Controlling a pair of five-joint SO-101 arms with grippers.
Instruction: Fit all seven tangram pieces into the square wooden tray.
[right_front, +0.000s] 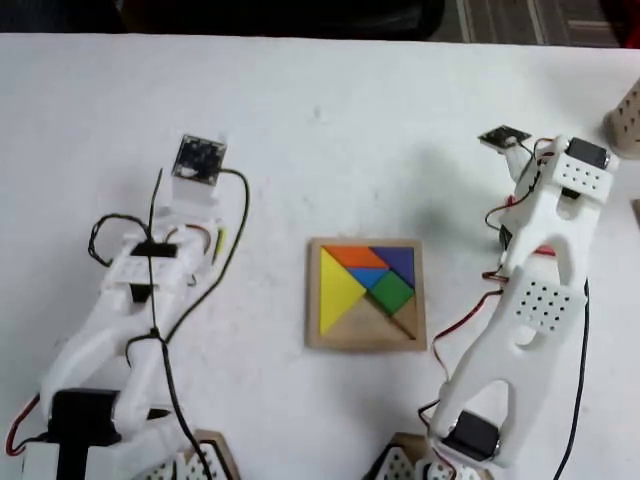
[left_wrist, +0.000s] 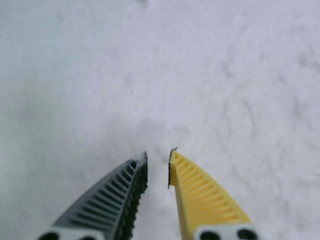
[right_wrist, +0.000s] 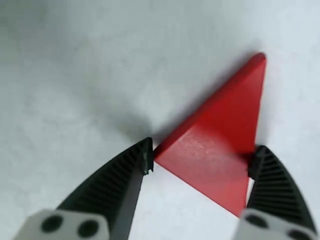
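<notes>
The square wooden tray (right_front: 313, 300) lies at mid-table between the arms. In it are a yellow triangle (right_front: 338, 290), an orange piece (right_front: 355, 255), a blue piece (right_front: 368, 277), a purple triangle (right_front: 400, 262) and a green square (right_front: 391, 292); its near part shows plain wood (right_front: 375, 322). A red triangle (right_wrist: 220, 140) lies flat on the white table, with my right gripper (right_wrist: 200, 157) closed on two of its sides. The right arm (right_front: 555, 190) stands to the right of the tray. My left gripper (left_wrist: 158, 167) is slightly open over bare table, holding nothing, on the left arm (right_front: 160, 255).
A pale perforated object (right_front: 628, 120) stands at the table's far right edge. Black and red cables (right_front: 230, 240) loop around both arms. Wooden arm bases (right_front: 215, 455) sit at the near edge.
</notes>
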